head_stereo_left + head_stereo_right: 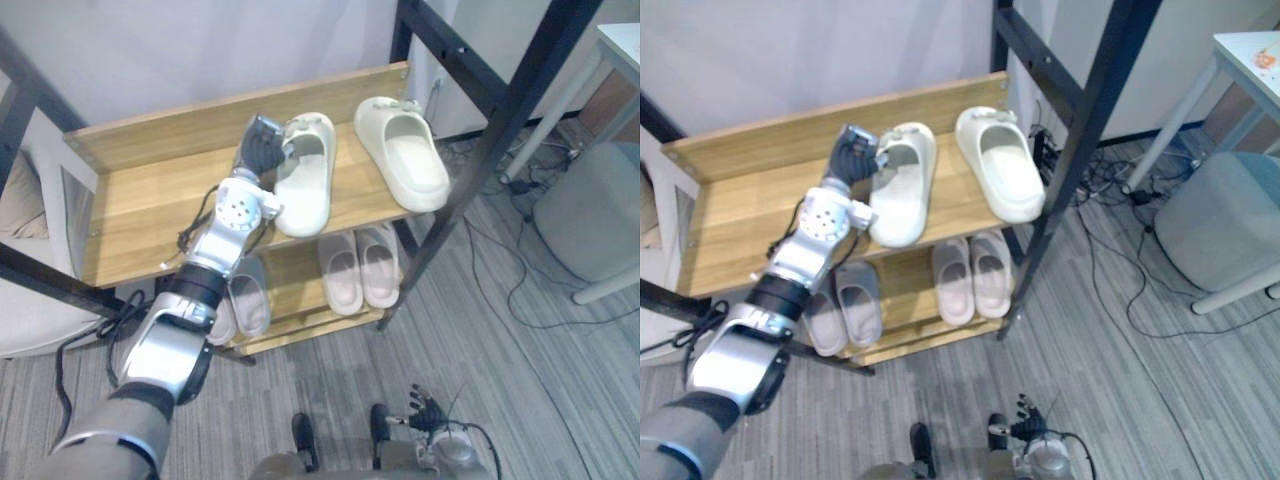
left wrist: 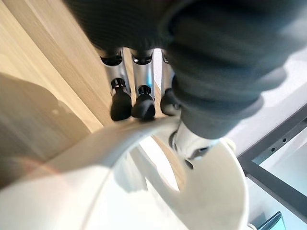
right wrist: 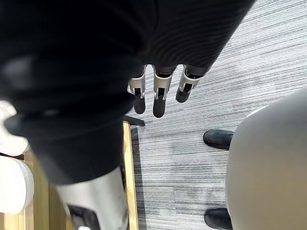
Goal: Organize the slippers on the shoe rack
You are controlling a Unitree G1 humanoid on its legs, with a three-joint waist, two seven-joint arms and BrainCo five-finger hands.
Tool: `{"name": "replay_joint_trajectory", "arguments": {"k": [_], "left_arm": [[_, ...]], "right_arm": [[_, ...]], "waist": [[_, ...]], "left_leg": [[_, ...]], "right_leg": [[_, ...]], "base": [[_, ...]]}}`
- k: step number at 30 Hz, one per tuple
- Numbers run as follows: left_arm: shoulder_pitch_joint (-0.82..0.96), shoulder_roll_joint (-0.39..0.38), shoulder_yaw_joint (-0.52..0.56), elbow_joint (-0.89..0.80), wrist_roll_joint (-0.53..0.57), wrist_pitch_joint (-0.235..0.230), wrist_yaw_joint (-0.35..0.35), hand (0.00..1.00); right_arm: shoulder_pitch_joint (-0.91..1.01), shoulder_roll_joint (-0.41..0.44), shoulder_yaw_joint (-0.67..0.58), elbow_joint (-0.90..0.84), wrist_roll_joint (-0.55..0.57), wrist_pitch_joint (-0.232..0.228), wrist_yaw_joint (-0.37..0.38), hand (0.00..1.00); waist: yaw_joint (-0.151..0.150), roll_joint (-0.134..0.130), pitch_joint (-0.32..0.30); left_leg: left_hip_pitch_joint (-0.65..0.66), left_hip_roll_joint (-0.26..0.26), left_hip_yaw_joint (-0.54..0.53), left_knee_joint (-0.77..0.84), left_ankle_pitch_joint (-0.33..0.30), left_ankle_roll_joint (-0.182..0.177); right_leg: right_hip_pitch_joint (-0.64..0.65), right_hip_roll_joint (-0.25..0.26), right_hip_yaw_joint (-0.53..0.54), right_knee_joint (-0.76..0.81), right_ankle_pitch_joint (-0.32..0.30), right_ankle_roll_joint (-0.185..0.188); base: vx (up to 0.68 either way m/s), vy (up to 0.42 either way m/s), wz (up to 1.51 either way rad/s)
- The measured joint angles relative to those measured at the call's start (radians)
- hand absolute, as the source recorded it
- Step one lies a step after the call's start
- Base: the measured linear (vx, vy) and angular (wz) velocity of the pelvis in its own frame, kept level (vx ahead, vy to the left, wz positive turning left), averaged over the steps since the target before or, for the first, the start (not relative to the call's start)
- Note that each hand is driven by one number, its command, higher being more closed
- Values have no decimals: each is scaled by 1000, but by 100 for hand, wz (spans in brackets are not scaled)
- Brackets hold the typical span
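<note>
Smooth, rounded cream slipper [image 1: 305,200] in curled left hand [image 1: 262,145]

Left arm stretched forward, the left robot hand [image 1: 262,146] pinches the cream slipper [image 1: 305,200] by its strap, while the right robot hand [image 1: 430,411] hangs well below it, fingers relaxed.

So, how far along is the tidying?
Done: the grey pair and beige pair sit on the lower shelf; the right cream slipper lies on the top shelf. In hand: the left hand grips the left cream slipper by its strap. Left, probably: straighten it beside its mate.
</note>
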Motion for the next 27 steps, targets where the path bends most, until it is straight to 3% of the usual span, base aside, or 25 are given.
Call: {"name": "replay_joint_trajectory", "arguments": {"k": [12,22,27], "left_arm": [[13,-20,30,-52,-51,-1,15,0],[177,-20,93,-248,-101,-19,19,0],[286,-28,99,-319,-207,-29,19,0]], "right_arm": [[0,1,2,0,0,3,-1,0],[3,1,10,1,-1,7,1,0],[3,1,23,2,-3,14,3,0]], "waist": [[2,-2,2],[17,-7,5],[30,-15,9]], "left_leg": [[20,0,-24,0,3,2],[34,0,-53,0,4,4],[47,-4,-71,0,6,7]], "right_leg": [[33,-2,-25,-1,-1,0],[60,-7,-52,0,-7,4],[82,-9,-69,-1,-10,8]], "base": [[-13,1,5],[-7,2,9],[-6,8,11]]}}
